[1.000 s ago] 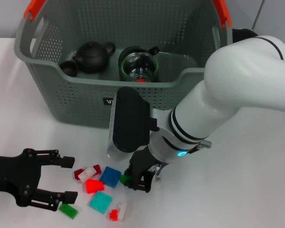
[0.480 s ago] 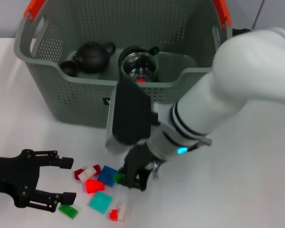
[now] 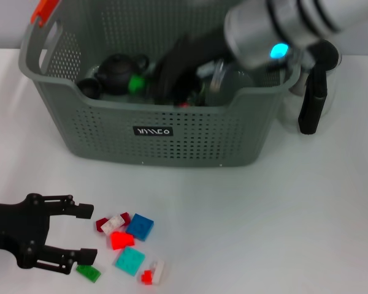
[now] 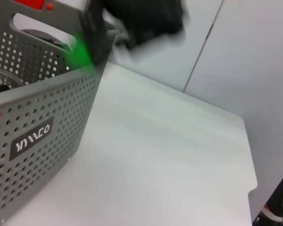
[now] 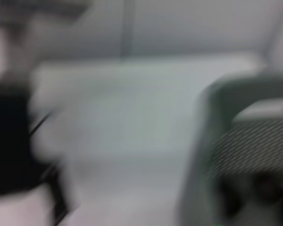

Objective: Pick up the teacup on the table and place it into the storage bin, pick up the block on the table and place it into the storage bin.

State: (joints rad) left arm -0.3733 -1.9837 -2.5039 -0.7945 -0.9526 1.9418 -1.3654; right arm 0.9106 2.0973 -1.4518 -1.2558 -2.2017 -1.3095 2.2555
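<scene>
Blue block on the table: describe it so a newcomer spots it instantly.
Start at the grey-green bin and drop to the bare table in front of it, where a small cluster of blocks lies beside the open left claw. The blue block sits at the cluster's bin-side edge, the only deep blue piece, darker than the teal block nearer the camera.

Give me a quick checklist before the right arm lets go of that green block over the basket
1. Green block in the right gripper: ok, it shows at the blurred fingertips.
2. Block over the storage bin: ok, it is inside the rim line in the head view.
3. Landing spot: not ok, the black teapot sits close beside the block, so it may land on it.
4. Height above the bin floor: still high, though the gripper is motion-blurred.
5. Left gripper out of the way: ok, open above the table by the loose blocks.
</scene>
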